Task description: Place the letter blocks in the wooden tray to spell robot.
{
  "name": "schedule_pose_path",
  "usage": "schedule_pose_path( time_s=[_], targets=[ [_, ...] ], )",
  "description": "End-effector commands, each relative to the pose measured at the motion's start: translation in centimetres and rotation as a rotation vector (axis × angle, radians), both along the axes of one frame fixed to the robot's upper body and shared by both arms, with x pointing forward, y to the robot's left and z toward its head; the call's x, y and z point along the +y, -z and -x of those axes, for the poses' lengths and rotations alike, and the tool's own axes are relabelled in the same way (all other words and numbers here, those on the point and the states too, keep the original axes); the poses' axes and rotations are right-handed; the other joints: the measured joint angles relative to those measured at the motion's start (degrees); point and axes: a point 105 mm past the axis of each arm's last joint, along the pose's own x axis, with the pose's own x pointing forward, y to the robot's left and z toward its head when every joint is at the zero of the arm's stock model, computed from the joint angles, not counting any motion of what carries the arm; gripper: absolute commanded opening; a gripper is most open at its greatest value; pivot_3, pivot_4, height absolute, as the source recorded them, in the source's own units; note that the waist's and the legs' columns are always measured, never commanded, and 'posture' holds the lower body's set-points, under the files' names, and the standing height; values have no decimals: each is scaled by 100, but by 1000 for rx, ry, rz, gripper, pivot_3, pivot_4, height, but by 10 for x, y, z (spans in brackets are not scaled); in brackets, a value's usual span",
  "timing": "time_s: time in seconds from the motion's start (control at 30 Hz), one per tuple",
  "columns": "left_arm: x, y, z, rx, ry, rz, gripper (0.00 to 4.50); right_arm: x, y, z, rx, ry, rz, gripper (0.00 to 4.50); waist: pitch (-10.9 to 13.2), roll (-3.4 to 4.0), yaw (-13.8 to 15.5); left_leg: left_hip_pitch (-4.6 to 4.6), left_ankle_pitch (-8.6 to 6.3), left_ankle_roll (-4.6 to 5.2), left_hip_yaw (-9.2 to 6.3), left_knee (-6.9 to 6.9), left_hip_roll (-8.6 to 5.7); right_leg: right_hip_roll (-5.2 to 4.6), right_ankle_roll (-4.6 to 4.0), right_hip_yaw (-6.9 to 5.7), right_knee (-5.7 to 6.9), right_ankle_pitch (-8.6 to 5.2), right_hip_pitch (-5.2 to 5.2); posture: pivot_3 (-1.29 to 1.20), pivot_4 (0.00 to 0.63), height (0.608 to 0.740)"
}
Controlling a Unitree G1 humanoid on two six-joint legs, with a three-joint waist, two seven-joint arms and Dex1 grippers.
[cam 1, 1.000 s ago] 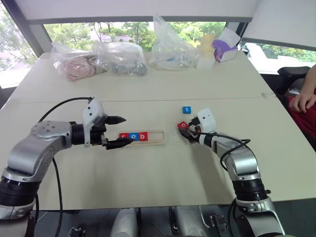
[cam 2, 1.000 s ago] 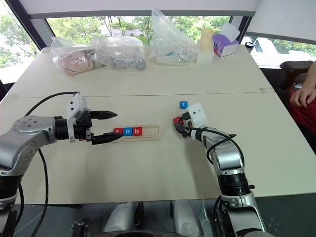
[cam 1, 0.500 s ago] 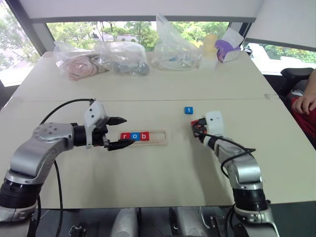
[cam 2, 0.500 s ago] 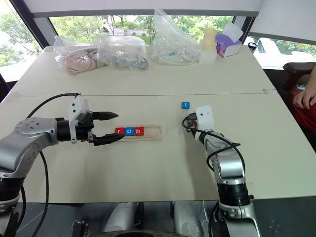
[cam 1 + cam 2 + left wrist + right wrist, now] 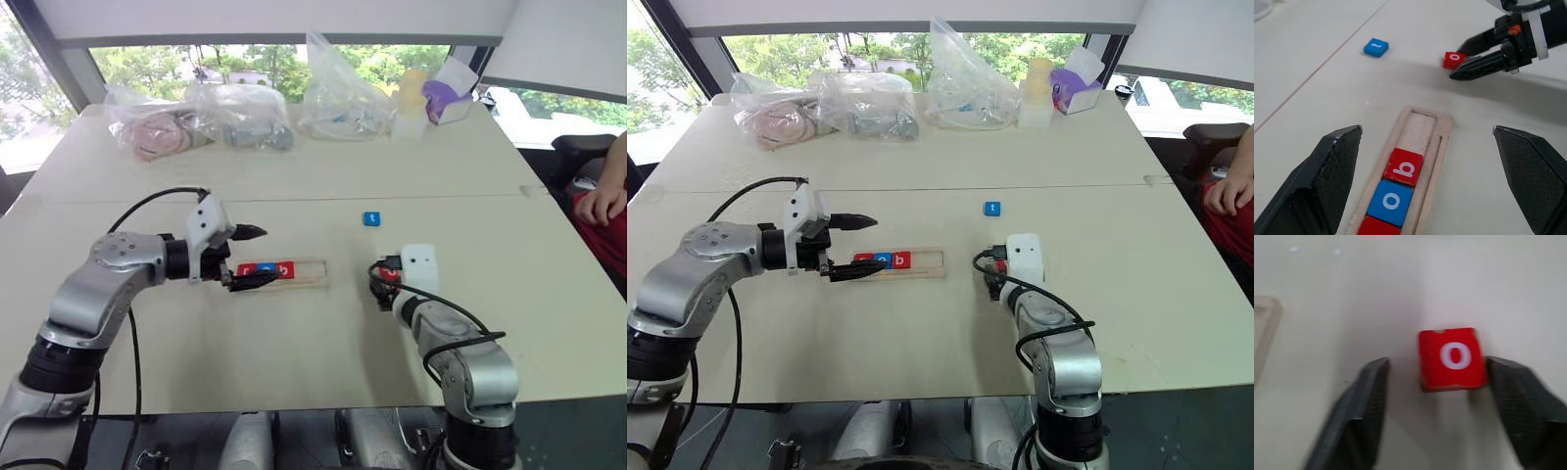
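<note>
The wooden tray (image 5: pixel 308 271) lies mid-table holding three letter blocks (image 5: pixel 1400 188): red, blue "o" and red "b" at its left end, its right part bare. My left gripper (image 5: pixel 253 257) hovers open over that left end. A red "o" block (image 5: pixel 1452 357) rests on the table right of the tray, between the fingers of my open right gripper (image 5: pixel 1437 363), close to one finger and with a gap to the other. A blue "t" block (image 5: pixel 370 218) lies alone farther back.
Clear plastic bags (image 5: pixel 235 117) with items, a pale bottle (image 5: pixel 409 103) and a purple box (image 5: pixel 446 98) line the table's far side. A person's hand (image 5: pixel 598 201) rests beyond the right edge.
My right gripper pulled back toward me with the red "o" block, closed on it, then opened, leaving the block on the table. My left gripper edged right over the tray's end.
</note>
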Motion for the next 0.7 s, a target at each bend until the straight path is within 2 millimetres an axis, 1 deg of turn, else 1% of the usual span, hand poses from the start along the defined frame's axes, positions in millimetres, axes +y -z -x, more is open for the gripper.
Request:
schedule_pose_path(
  time_s=[0.03, 0.07, 0.1, 0.2, 0.27, 0.3, 0.33, 0.4, 0.47, 0.53, 0.63, 0.7],
  targets=[
    [-1, -8, 1, -39, 25, -4, 4500, -11, 0, 1, 10, 31, -27, 4462, -1, -2, 15, 0, 0, 0, -1, 1, -1, -1, 0, 0, 0, 0, 1, 0, 150, 735],
    [0, -8, 2, -35, 29, -11, 4500, -15, -8, -1, -20, 27, -41, 4462, -1, -2, 18, 0, 0, 0, -2, 2, -1, -2, 0, 0, -2, 0, 3, 0, 150, 735],
    [1, -7, 3, -31, 37, -20, 4500, -22, -17, -4, -63, 9, -13, 4462, -1, -2, 18, 0, 0, 0, -2, 3, -2, -2, 0, 0, -4, 0, 5, 0, 150, 735],
    [5, -10, 9, -7, 69, -34, 4500, -40, -48, -19, -190, -98, 46, 4462, 4, 4, 9, -4, 0, 0, 3, 5, -6, -7, -1, 0, -10, -1, 3, 0, 150, 735],
    [11, -14, 16, 25, 105, -59, 4500, -41, -62, -25, -234, -341, 73, 4462, 6, 3, -5, -3, 0, 0, 6, 5, -7, -7, 0, 0, -13, 0, 5, 0, 150, 735],
    [16, -16, 19, 42, 115, -83, 4500, -42, -67, -24, -241, -465, 77, 4462, 7, 1, -16, -3, 0, 0, 9, 2, -6, -6, 1, 1, -14, -1, 3, 0, 150, 735],
    [20, -16, 21, 54, 120, -99, 4500, -44, -70, -24, -244, -545, 80, 4462, 8, -1, -19, 0, -1, 1, 9, 1, -4, 0, 2, 0, -15, 0, 6, 0, 150, 735],
    [34, -17, 23, 53, 109, -183, 4500, -51, -71, -20, -231, -700, 80, 4462, 8, -2, -12, 2, -3, 5, 6, -6, -5, 11, 3, -3, -15, 0, 6, 0, 150, 735],
    [57, -27, 23, 48, 69, -268, 4500, -67, -68, -25, -204, -808, 111, 4462, 15, -3, -18, 1, -5, 8, 7, -12, -1, 24, 0, -8, -14, -2, 5, 0, 150, 735],
    [74, -36, 26, 62, 40, -311, 4500, -77, -61, -33, -173, -877, 137, 4462, 32, 2, -25, 2, -5, 10, 11, -10, 3, 33, -2, -5, -14, -2, 3, 0, 150, 735],
    [89, -45, 33, 96, 12, -333, 4500, -82, -45, -44, -123, -972, 192, 4462, 39, 4, -30, 3, -5, 10, 15, -6, 7, 32, -2, -2, -13, -2, 2, 0, 150, 735],
    [93, -46, 40, 129, 14, -343, 4500, -82, -37, -49, -111, -1016, 213, 4462, 44, 9, -19, 2, -5, 10, 16, -4, 8, 31, -2, 0, -13, -2, 1, 0, 150, 735]
  ],
)
